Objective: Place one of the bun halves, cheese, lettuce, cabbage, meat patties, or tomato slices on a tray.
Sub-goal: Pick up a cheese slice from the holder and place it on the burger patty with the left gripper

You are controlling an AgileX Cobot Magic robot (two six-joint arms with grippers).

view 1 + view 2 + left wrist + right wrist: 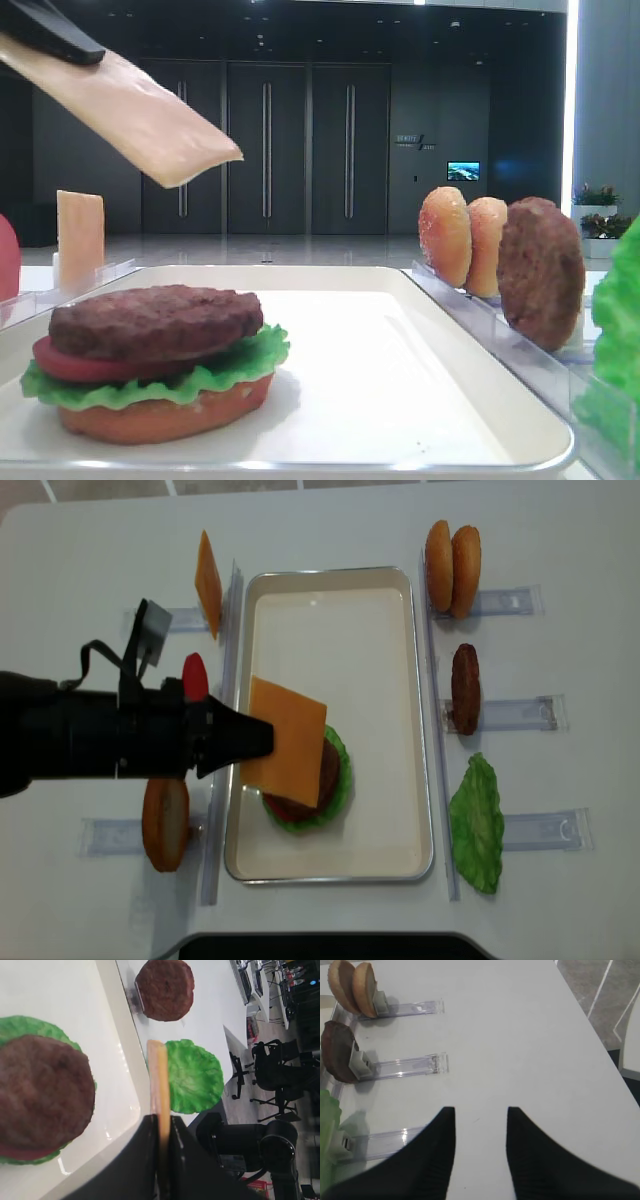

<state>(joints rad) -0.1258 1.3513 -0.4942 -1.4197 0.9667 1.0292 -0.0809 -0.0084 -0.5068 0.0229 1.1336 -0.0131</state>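
My left gripper (263, 738) is shut on one edge of a pale orange cheese slice (292, 742). It holds the slice tilted in the air above the left half of the cream tray (340, 640). In the left wrist view the cheese (159, 1077) shows edge-on between the shut fingers. Under it on the tray sits a stack: a bun half (165, 418), lettuce (150, 388), a tomato slice (65, 365) and a meat patty (155, 320) on top. The cheese does not touch the patty. My right gripper (481, 1110) is open and empty over bare white table.
Clear holder strips flank the tray. On the right stand two bun halves (452, 555), a patty (465, 688) and a lettuce leaf (478, 825). On the left stand another cheese slice (207, 580), a tomato slice (194, 675) and a bun half (166, 823).
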